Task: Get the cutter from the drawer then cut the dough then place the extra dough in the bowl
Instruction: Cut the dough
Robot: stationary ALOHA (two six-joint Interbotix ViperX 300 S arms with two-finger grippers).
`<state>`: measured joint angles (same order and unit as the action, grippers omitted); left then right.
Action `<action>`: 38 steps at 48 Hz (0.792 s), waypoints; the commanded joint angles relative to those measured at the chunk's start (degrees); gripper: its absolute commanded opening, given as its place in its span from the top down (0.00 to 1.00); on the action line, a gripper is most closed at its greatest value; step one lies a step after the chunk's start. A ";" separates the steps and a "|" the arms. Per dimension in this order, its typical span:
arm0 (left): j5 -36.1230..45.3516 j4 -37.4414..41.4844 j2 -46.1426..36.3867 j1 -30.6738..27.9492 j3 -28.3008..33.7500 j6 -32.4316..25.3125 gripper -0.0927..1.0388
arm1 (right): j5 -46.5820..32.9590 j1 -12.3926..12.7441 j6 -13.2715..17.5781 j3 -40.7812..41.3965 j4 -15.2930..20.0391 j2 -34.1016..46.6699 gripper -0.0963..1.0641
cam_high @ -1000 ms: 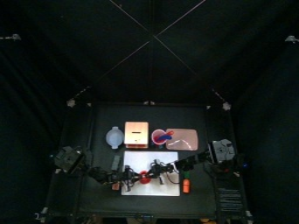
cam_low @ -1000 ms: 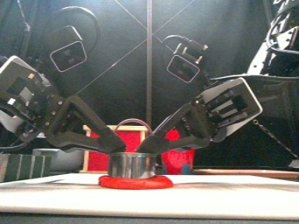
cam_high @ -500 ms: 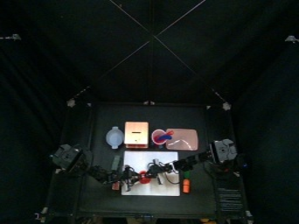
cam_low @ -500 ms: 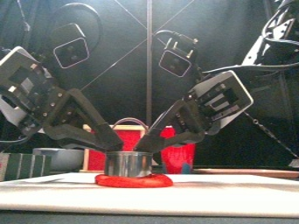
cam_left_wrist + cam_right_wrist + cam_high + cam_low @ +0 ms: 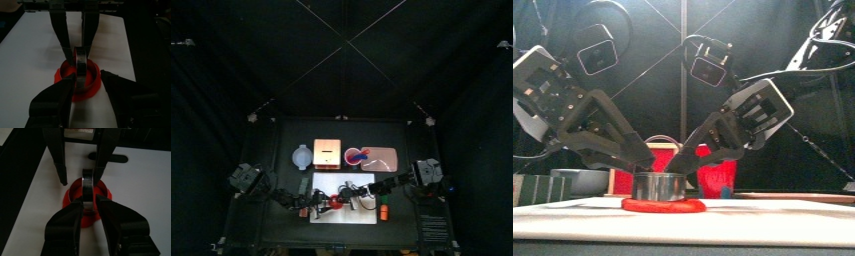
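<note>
- Cutter (image 5: 660, 187) stands upright on the dough (image 5: 663, 207), directly between the two grippers' tips, on the white cutting board (image 5: 780, 216)
- right gripper (image 5: 89, 195): jaws drawn in to a narrow gap, clamped on the cutter's upper part, probably the wire handle
- left gripper (image 5: 85, 79): jaws apart, one over the cutter beside its handle, the other just outside its rim; can't tell if they touch either
- changed over the last second: both wrists have tilted up steeper in the front view, and the cutter and dough have shifted slightly together toward the left gripper
- cutter is still seated in the dough, not lifted
- my read: drawer step is done, cut is in progress, and this looks like a press or rock to get through
- outer dough still rings the cutter below both grippers, none moved yet
- bowl (image 5: 301, 156) sits behind the left gripper, past the board, well apart
- risk: dough sticks and drags when the cutter comes up
</note>
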<state>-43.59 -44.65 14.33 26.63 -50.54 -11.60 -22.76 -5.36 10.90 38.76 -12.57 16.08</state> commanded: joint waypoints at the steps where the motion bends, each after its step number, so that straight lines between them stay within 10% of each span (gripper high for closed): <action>1: 0.09 -0.18 -1.58 -0.88 0.09 -0.09 0.18 | 1.14 0.18 0.18 -0.09 0.26 -1.58 0.30; 38: -1.05 -8.09 -8.35 0.35 -2.20 -13.71 0.19 | 11.34 -0.35 0.26 -5.89 3.69 -4.13 0.29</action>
<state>-43.95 -52.21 7.38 26.37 -52.65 -25.14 -13.54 -5.89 11.78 34.63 -9.58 14.50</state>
